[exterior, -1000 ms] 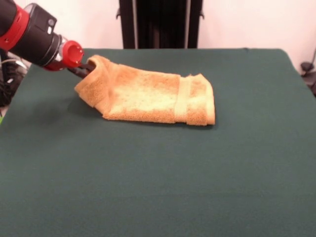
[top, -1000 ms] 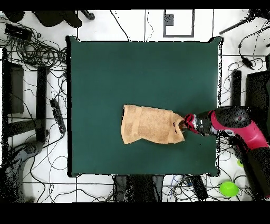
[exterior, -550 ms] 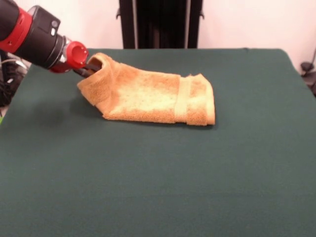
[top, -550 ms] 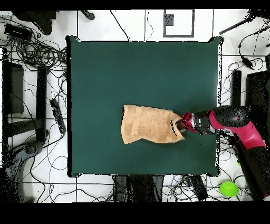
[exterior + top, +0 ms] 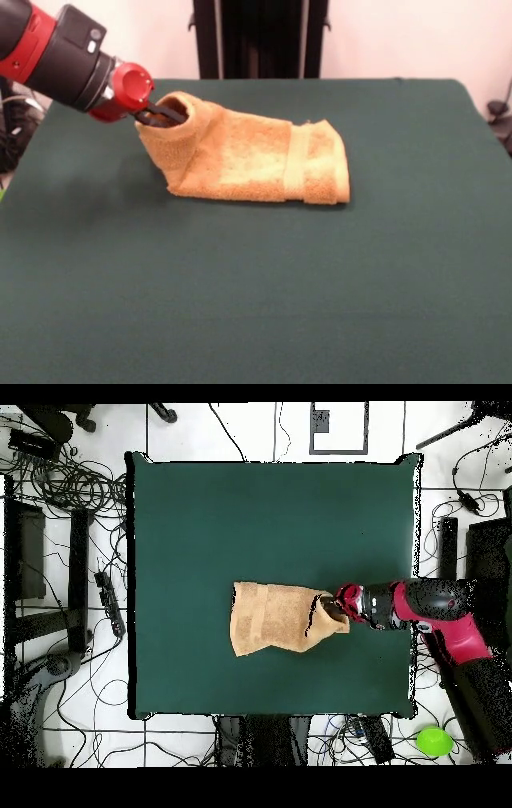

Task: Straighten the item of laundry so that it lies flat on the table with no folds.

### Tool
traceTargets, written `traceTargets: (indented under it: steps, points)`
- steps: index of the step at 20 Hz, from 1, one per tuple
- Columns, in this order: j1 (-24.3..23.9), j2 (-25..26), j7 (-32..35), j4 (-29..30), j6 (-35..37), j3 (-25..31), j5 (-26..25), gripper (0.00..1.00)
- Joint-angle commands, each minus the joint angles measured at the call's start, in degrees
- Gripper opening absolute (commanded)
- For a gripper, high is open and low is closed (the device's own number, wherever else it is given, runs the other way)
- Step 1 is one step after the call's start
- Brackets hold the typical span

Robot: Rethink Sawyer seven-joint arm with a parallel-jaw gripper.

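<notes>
The item of laundry [image 5: 256, 156], a golden-orange towel, lies folded on the green table [image 5: 256, 280], a little left of centre. Its right end rests flat and shows a woven band. Its left end is raised off the cloth and curls into a loop around my gripper [image 5: 166, 117]. The dark fingers [image 5: 154, 118] are open inside that lifted edge. From overhead, the towel [image 5: 272, 620] sits right of the table's [image 5: 250, 514] middle, and the gripper [image 5: 328, 610] is at its right end, with the arm reaching in from the right.
A black stand [image 5: 258, 38] rises behind the table's far edge. Cables and dark gear cover the floor left of the table [image 5: 60, 534], and a green object [image 5: 433, 741] lies on the floor at the lower right.
In the front view the gripper has moved right and slightly up, carrying the towel's left end with it. That end now curls over toward the rest of the towel.
</notes>
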Motion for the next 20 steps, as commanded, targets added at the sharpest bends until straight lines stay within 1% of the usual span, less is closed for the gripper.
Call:
traceTargets:
  steps: [1, 3, 6, 9, 13, 20]
  points:
    - [2.0, 0.3, 6.0, 7.9, -9.4, 6.0, 6.7, 1.0]
    - [2.0, -0.1, 6.6, 9.0, -10.1, 6.2, 8.0, 1.0]
    - [1.7, 0.1, 5.0, 9.9, -11.9, 6.7, 8.4, 1.0]
    - [1.8, -0.4, 5.7, 10.9, -13.1, 6.8, 9.6, 1.0]
    - [2.7, 0.0, 5.1, 9.7, -13.1, 6.1, 9.6, 1.0]
    - [4.3, -0.7, 7.1, 8.7, -14.1, 5.9, 11.2, 1.0]
